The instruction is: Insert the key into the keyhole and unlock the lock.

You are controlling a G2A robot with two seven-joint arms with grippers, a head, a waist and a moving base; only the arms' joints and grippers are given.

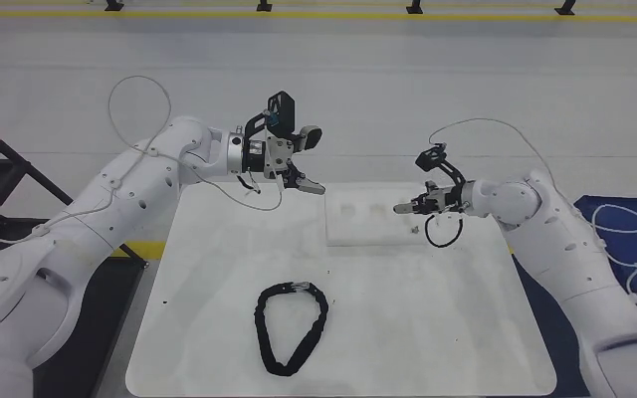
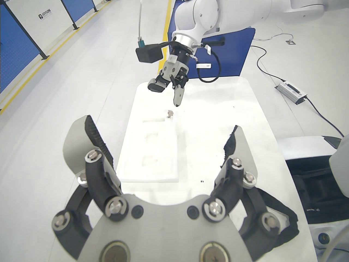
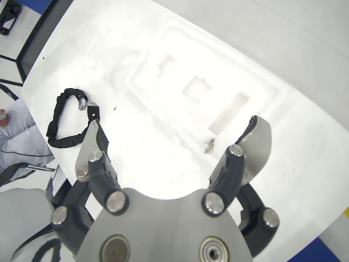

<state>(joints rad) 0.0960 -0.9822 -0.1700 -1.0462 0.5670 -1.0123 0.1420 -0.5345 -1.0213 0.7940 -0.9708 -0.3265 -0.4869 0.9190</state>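
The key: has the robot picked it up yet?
No, the key lies loose at the end of the white foam block, apart from the open fingers of the right gripper.

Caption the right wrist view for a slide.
Open right gripper hovers near the key on the foam tray, chain lock lying farther off.

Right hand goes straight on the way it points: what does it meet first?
Probably the small silver key lying on the white foam tray, framed by the open right hand. Depth unclear; it might touch foam just beside it.
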